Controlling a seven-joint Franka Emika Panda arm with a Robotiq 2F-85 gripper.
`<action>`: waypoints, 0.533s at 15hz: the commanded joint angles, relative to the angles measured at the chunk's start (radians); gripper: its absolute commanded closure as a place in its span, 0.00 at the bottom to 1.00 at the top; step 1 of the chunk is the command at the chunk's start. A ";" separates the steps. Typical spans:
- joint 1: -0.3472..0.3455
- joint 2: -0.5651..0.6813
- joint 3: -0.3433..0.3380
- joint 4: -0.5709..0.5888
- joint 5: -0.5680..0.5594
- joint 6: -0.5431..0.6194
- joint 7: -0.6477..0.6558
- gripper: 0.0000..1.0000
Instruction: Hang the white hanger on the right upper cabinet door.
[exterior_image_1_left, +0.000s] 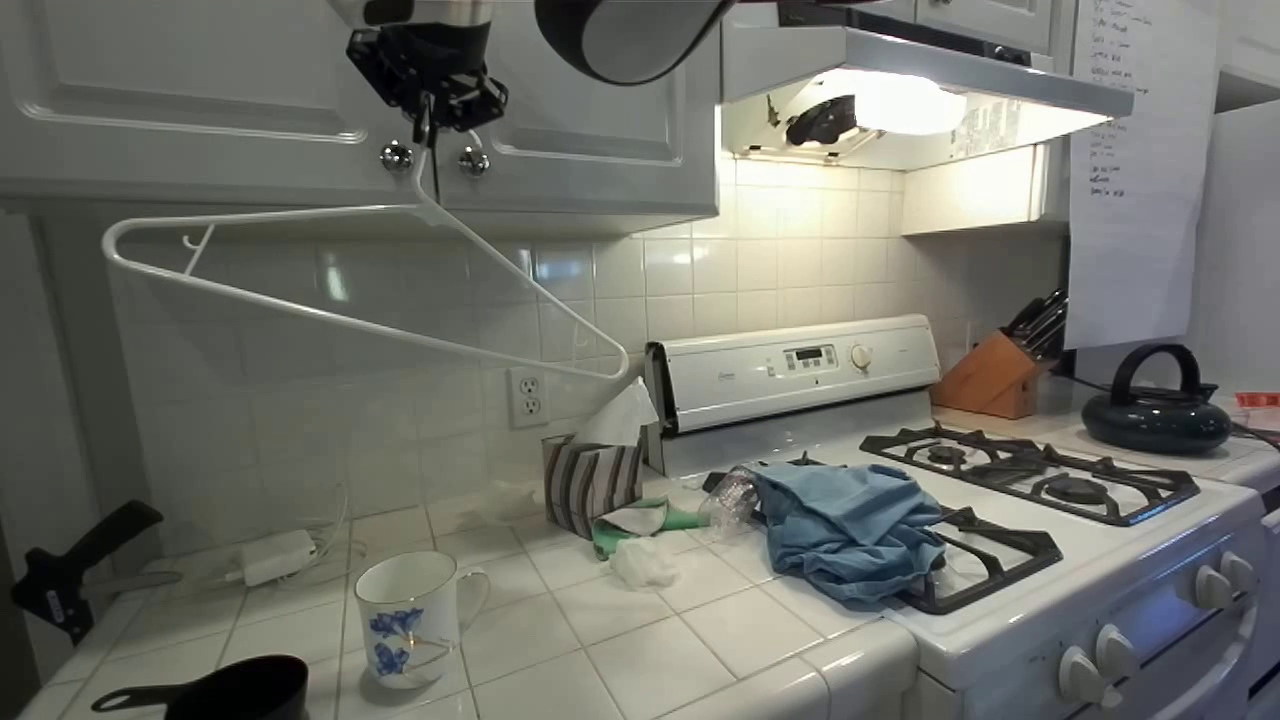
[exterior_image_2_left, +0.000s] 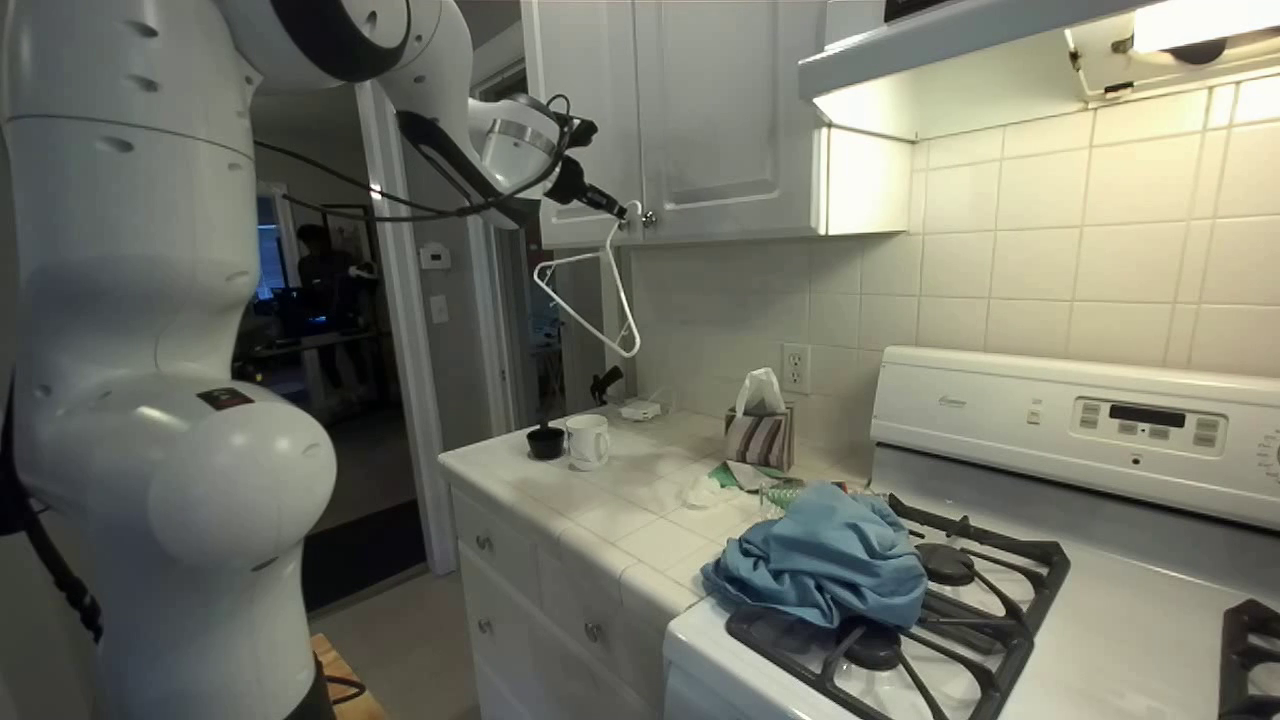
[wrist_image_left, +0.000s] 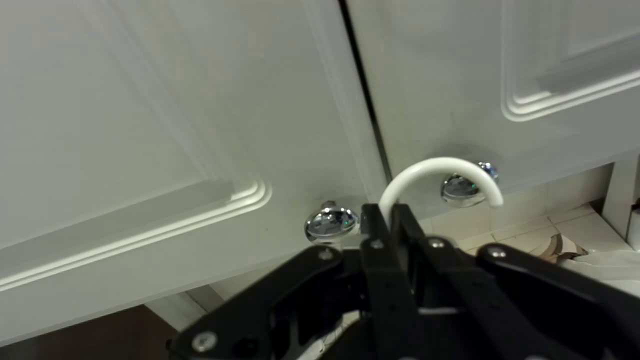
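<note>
- Black two-fingered gripper (wrist_image_left: 386, 212), foremost in the wrist view: fingertips closed on the neck of a white tubular hanger (exterior_image_1_left: 430, 212), whose tilted triangular frame hangs below them.
- Curved white hook (wrist_image_left: 442, 165) of this hanger, beyond the fingertips: in the wrist view it overlaps the round chrome knob (wrist_image_left: 457, 189) on the white panelled right upper cabinet door (wrist_image_left: 550, 60); contact cannot be told. Matching left knob (wrist_image_left: 331, 223), on the opposite side of the fingertips.
- Containers below the gripper: white mug with blue flowers (exterior_image_1_left: 405, 625) and small black pan (exterior_image_1_left: 240, 688), contents not discernible.
- Containers below and to the right of the gripper, in an exterior view: brown-striped tissue box (exterior_image_1_left: 590, 490) with a white tissue (exterior_image_1_left: 620, 415) rising from its top; farther right, brown wooden knife block (exterior_image_1_left: 985, 375) holding dark-handled knives (exterior_image_1_left: 1045, 320), and dark rounded kettle (exterior_image_1_left: 1155, 422), contents hidden.
- Surface under the gripper: white tiled countertop (exterior_image_1_left: 670, 650), meeting a white gas stove (exterior_image_1_left: 1090, 560) to the right; crumpled blue cloth (exterior_image_1_left: 850, 530) heaped on the stove; lit range hood (exterior_image_1_left: 980, 70) above it.
- Room to the left of the gripper, in an exterior view: white robot arm (exterior_image_2_left: 160, 330) in front of a white door frame (exterior_image_2_left: 408, 320); dark figure (exterior_image_2_left: 325, 265) beyond, poorly resolved.
- Writing, right of the gripper: long white paper sheet (exterior_image_1_left: 1135, 250) bearing handwriting too small to read; stove's white back panel (exterior_image_1_left: 770, 385) bearing a small illegible mark.
</note>
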 joint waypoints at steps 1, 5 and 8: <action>-0.013 0.022 -0.007 0.029 0.035 0.041 -0.060 0.98; -0.024 0.018 -0.015 0.027 0.038 0.051 -0.066 0.98; -0.027 0.020 -0.017 0.021 0.043 0.053 -0.070 0.98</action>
